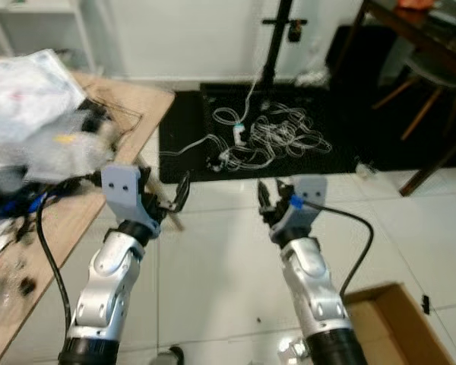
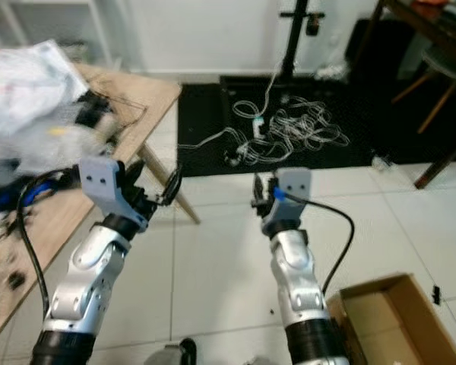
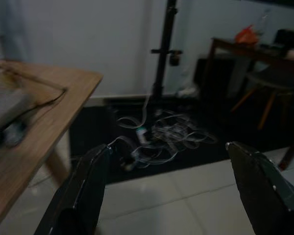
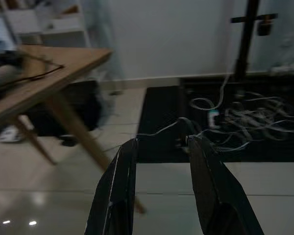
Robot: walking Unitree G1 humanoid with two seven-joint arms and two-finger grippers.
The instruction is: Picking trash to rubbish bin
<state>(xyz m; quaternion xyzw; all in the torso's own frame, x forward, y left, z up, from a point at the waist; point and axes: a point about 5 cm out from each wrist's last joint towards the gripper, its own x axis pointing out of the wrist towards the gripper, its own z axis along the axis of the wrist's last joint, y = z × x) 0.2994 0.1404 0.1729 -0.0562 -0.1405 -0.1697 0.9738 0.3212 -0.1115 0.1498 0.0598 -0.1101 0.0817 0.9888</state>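
Both silver arms were raised over the tiled floor, the left gripper (image 3: 176, 191) spread wide, the right gripper (image 4: 159, 186) parted narrowly, both empty. Crumpled plastic wrapping (image 1: 30, 106) lay on the wooden table (image 1: 137, 106); a cardboard box (image 2: 387, 319) sat right. It seemed to be searching; reaching the wrapping meant turning left.

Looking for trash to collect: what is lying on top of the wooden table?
On the wooden table lies a heap of crumpled white plastic bags, with black cables and small dark items beside it. Whatever is under the bags is covered and cannot be seen.
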